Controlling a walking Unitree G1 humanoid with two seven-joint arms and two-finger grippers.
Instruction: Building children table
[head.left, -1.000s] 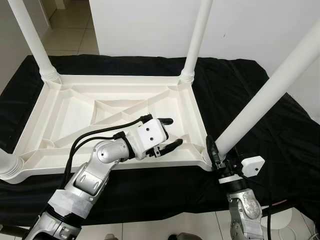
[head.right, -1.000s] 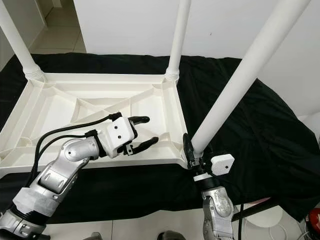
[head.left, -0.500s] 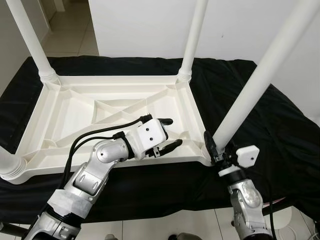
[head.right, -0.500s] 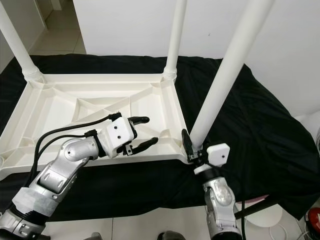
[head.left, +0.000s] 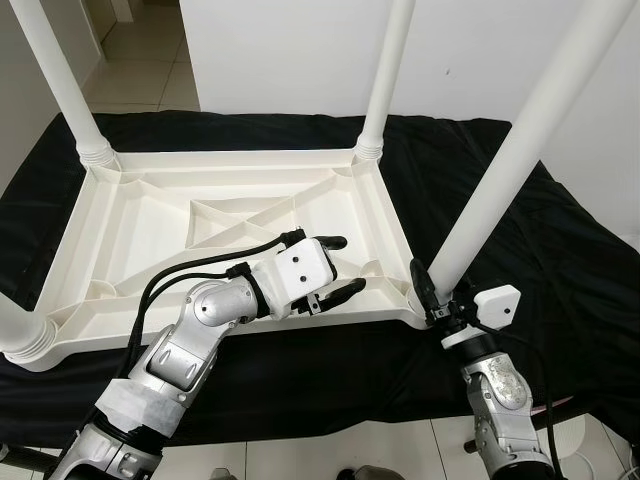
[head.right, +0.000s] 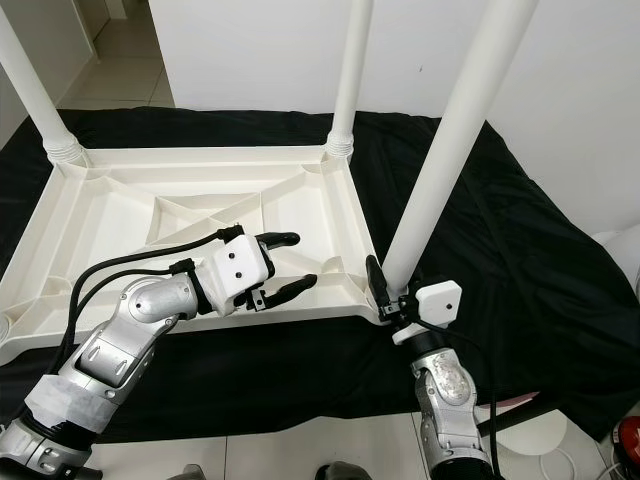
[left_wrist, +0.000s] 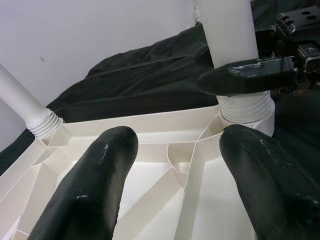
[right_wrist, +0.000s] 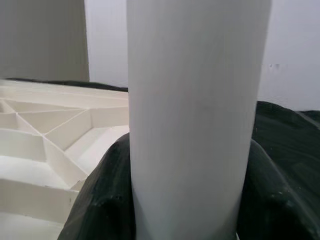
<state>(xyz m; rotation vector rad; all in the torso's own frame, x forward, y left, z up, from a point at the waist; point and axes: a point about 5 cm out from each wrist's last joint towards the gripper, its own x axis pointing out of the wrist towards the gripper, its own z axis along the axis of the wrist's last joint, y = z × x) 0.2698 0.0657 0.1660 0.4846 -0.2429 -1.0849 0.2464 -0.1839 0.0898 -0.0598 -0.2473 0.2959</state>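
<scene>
A white plastic children's table (head.left: 150, 215) lies upside down on a black cloth, ribbed underside up. Three white legs stand in its far left (head.left: 65, 85), far right (head.left: 385, 75) and near left (head.left: 15, 330) corners. My right gripper (head.left: 440, 300) is shut on the base of the fourth leg (head.left: 520, 150), which stands at the near right corner socket (left_wrist: 247, 110). In the right wrist view this leg (right_wrist: 195, 115) sits between both black fingers (right_wrist: 100, 200). My left gripper (head.left: 335, 267) hovers open over the tabletop's near right part, beside that corner, holding nothing.
The black cloth (head.left: 540, 260) covers the work surface and drapes off its front. A white wall (head.left: 300, 50) stands behind. Tiled floor (head.left: 140, 60) shows at the far left and below the front edge.
The leg in my right gripper has swung from a strong rightward lean to nearer upright at the near right corner. The left gripper has stayed in place.
</scene>
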